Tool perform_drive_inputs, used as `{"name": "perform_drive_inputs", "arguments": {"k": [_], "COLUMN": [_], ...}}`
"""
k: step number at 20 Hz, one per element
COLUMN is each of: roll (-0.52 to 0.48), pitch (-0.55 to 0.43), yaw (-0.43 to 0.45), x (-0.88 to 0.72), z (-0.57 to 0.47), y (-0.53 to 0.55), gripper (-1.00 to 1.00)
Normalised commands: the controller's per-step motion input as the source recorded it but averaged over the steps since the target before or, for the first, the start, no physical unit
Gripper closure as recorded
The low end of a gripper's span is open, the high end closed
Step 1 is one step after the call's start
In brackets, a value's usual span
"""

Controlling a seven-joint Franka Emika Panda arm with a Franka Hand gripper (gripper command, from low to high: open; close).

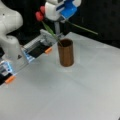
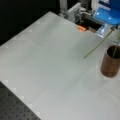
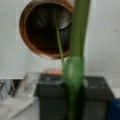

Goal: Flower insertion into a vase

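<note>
In a front view, a white and blue gripper [image 1: 60, 12] hangs at the top of the frame, above and slightly left of a brown cylindrical vase [image 1: 66, 53] standing upright on a pale grey table [image 1: 75, 95]. The gripper is clamped on a flower [image 1: 50, 26] with a red bloom at upper left; a thin green stem runs off to the right, and another slants down to the vase's rim. The white arm base [image 1: 10, 35] fills the left edge, beside a metal rail with an orange tab [image 1: 48, 50].

In a front view from across the table, the gripper [image 2: 110, 15] sits at the top right corner. The vase [image 2: 110, 61] stands at the right edge, just below it. The green stem [image 2: 98, 45] slants down and left past the vase, ending over the table [image 2: 45, 65], while another thin strand dips into the vase's mouth.

In the wrist view, the vase [image 3: 27, 42] is seen from above, its dark hollow at upper left. The blurred green stem [image 3: 76, 50] rises through the middle, between dark gripper fingers [image 3: 97, 90], and a thin stem crosses the vase's opening
</note>
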Motion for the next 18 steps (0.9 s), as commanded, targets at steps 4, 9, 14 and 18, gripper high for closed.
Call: {"name": "perform_drive_inputs", "arguments": {"k": [4,9,14,18], "roll": [0.153,0.159,0.146,0.119], "pitch": [-0.215,-0.183,-0.126,-0.069], "yaw": [-0.101,-0.096,-0.070,-0.052], "x": [-0.75,-0.54,-0.33,-0.20], "z": [-0.20,-0.16,-0.14,-0.10], "y": [0.13,0.05,0.02,0.06], "gripper": [1.00,1.00,1.00,1.00]}}
